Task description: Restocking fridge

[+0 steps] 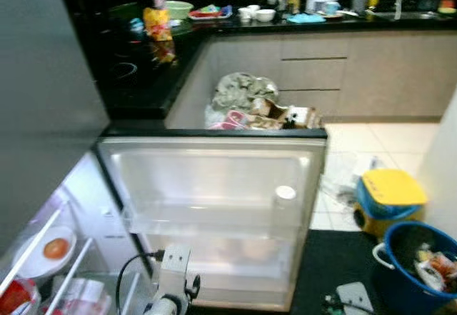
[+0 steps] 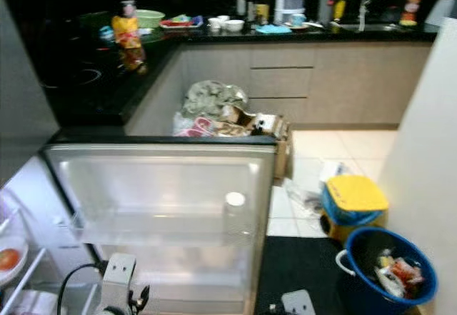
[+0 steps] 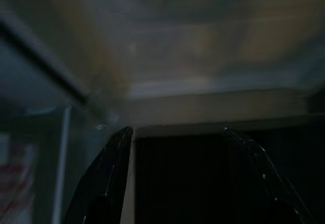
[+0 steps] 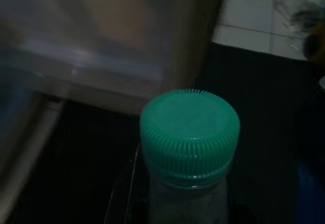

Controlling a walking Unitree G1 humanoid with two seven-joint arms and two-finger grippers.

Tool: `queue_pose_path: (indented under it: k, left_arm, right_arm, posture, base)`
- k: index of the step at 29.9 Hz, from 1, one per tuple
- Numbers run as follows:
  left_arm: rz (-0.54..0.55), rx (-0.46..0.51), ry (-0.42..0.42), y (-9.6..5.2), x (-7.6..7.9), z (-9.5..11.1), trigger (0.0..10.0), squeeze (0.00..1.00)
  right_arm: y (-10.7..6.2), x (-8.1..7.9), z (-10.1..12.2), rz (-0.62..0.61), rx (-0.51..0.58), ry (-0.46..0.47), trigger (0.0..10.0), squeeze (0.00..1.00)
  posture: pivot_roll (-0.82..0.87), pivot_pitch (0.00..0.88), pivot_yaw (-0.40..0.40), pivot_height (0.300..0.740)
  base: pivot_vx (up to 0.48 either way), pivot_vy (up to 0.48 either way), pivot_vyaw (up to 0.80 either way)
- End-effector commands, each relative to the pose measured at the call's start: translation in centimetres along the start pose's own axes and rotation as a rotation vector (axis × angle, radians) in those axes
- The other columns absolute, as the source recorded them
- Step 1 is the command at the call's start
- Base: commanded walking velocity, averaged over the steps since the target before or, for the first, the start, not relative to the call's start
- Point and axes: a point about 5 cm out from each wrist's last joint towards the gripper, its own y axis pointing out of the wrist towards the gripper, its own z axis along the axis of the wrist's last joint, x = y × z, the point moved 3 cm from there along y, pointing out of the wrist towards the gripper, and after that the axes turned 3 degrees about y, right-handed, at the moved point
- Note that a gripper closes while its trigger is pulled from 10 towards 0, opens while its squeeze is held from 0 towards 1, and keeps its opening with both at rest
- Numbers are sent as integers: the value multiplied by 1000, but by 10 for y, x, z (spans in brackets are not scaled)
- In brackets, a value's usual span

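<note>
Fridge (image 1: 43, 208) open at far left, plate with a tomato (image 1: 56, 248) on its wire shelf; left gripper (image 3: 175, 132) with fingers (image 3: 109, 178) spread, nothing between them, pale door shelf edge just ahead; fridge door (image 1: 214, 186) swung wide, one white-capped bottle (image 1: 285, 195) in its rack; right gripper (image 4: 177, 209) pinching a bottle (image 4: 189, 137), upright between its fingers, long axis along them, green ribbed cap, clear body; door rack ahead of those fingers, probably nearer this arm.
</note>
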Motion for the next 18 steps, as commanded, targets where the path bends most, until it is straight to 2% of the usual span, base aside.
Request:
queue_pose_path:
  k: [1, 5, 18]
  left_arm:
    - [-15, 3, -5, 0, 6, -1, 10000, 0]
    - [-37, 14, -20, -4, 13, -7, 10000, 0]
    - [-36, 2, -5, -7, 16, -13, 10000, 0]
  right_arm:
    - [-4, 7, -6, -18, -9, 3, 10000, 0]
    - [-6, 8, -10, -21, -19, 1, 10000, 0]
    - [-10, 9, -17, -26, -31, 3, 10000, 0]
  posture:
    - [-77, 68, 63, 740]
    - [-77, 77, 58, 740]
    - [-82, 85, 61, 740]
  base:
    - [322, 0, 0]
    - [81, 0, 0]
    - [0, 0, 0]
